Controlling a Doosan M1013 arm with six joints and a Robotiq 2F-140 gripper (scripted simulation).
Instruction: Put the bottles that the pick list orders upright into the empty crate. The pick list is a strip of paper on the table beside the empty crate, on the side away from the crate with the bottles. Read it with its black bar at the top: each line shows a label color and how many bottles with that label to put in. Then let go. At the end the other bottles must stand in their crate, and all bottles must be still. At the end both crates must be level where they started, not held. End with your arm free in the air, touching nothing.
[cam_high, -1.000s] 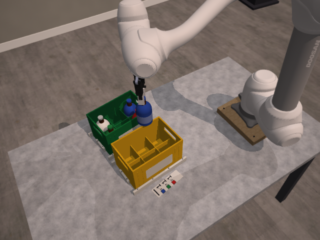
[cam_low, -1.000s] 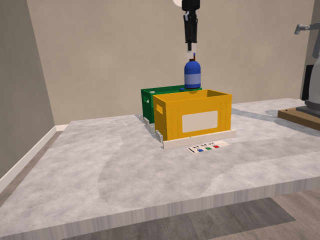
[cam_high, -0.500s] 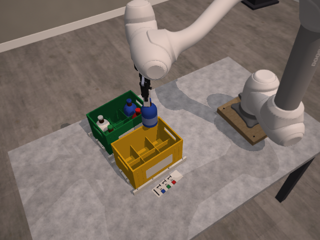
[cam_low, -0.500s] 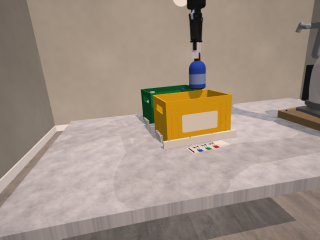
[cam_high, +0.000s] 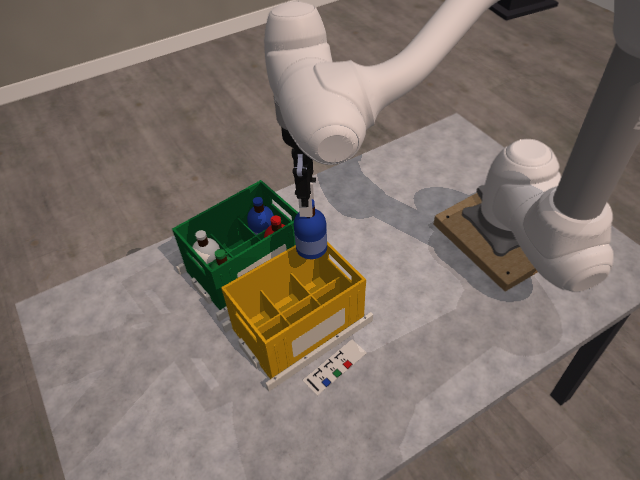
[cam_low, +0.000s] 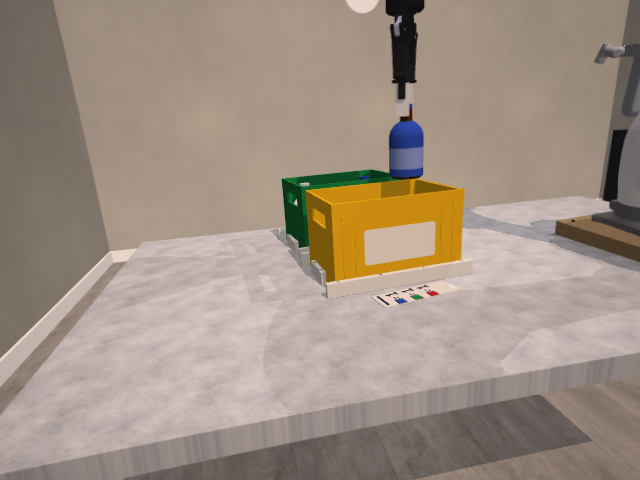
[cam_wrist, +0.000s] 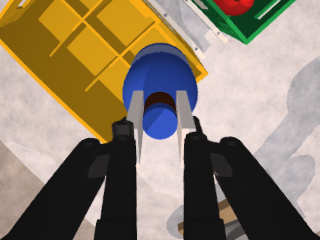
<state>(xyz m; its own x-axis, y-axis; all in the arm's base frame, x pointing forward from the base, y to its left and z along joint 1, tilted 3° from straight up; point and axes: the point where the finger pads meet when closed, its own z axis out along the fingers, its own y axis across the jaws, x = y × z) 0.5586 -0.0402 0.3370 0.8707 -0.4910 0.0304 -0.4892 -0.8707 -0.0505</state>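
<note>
The jaws (cam_high: 306, 209) (cam_low: 403, 105) are clenched on the neck of a blue bottle (cam_high: 310, 233) (cam_low: 406, 149) (cam_wrist: 160, 75), which hangs below them, long axis near upright, its base above the yellow crate's (cam_high: 316, 330) (cam_low: 345, 242) (cam_wrist: 55, 92) rim. The compartments seem to lie down and a little inward, so the coming move likely needs a small shift before lowering; the near wall and thin dividers could catch the base, while the green crate (cam_high: 206, 276) (cam_low: 294, 222) (cam_wrist: 246, 41) stands just beside.

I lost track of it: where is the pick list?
In the top view, the pick list lies on the table beside the yellow crate.
</note>
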